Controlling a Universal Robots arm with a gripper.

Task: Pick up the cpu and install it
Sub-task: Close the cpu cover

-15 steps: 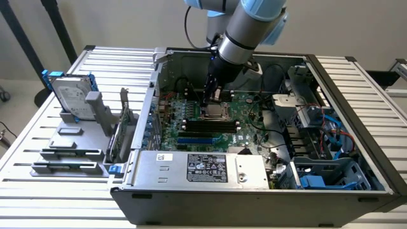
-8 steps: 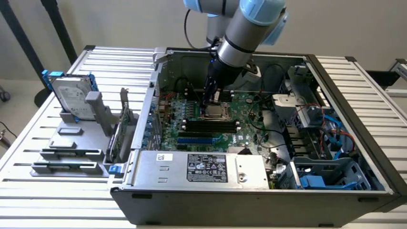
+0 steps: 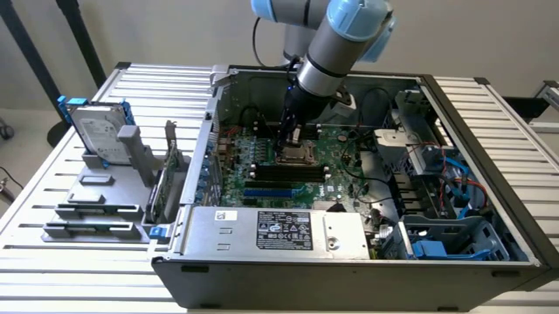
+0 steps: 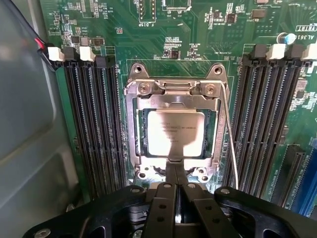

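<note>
We are hanging our gripper (image 4: 176,167) over the socket (image 4: 132,124), jaws clenched on nothing; the cpu (image 4: 171,133) is lying just ahead of their tips. Pushing down off-centre risks tilting it and bending pins.

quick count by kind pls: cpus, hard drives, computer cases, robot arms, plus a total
cpu: 1
hard drive: 1
computer case: 1
robot arm: 1
total: 4
</note>
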